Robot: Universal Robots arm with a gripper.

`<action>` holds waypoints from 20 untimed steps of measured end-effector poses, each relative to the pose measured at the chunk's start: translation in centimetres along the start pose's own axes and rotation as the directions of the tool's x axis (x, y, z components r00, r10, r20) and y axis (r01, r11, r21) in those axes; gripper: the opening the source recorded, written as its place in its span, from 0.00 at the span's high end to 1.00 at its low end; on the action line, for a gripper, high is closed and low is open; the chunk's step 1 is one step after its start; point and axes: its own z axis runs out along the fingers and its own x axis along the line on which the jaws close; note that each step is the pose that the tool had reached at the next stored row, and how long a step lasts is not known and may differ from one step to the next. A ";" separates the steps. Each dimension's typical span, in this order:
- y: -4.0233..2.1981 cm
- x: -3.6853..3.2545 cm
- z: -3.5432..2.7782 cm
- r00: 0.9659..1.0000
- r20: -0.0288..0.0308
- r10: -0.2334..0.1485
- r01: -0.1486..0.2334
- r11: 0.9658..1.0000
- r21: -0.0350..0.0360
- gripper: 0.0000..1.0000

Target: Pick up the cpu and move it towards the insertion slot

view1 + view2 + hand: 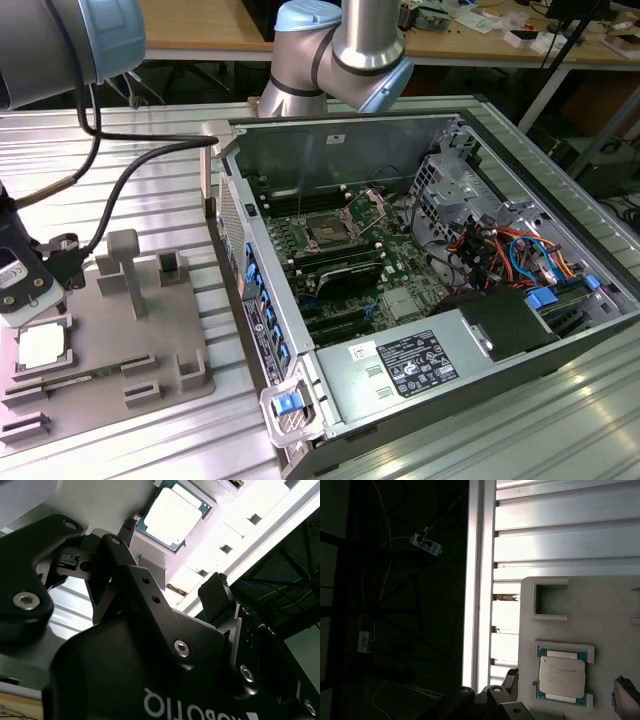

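In the exterior view one square silver-topped cpu (42, 345) is lying in one grey plastic tray (110, 330), well apart from one dark silver-framed insertion slot (328, 232); in the second wrist view the black pincer (172, 560) is hovering wide open, empty; in the first wrist view recess walls (565, 647) are crowding the cpu, likely risking a snagged finger.

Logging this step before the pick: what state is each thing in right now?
cpu: lying flat in its grey tray recess, not gripped.
gripper: open, poised over the cpu.
insertion slot: bracket raised, socket uncovered.
computer case: lying on its side, panel off.
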 end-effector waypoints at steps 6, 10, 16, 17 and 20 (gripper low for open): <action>-0.61 -0.21 1.62 1.000 0.001 0.015 -0.015 1.000 0.000 0.22; -0.71 -0.34 2.37 1.000 -0.001 0.019 -0.019 1.000 -0.001 0.22; -0.79 -0.40 3.56 1.000 -0.002 0.020 -0.020 1.000 -0.001 0.22; -0.82 -0.40 3.71 1.000 -0.003 0.019 -0.019 1.000 -0.005 0.22; -0.81 -0.40 3.78 1.000 -0.003 0.019 -0.020 1.000 -0.011 0.22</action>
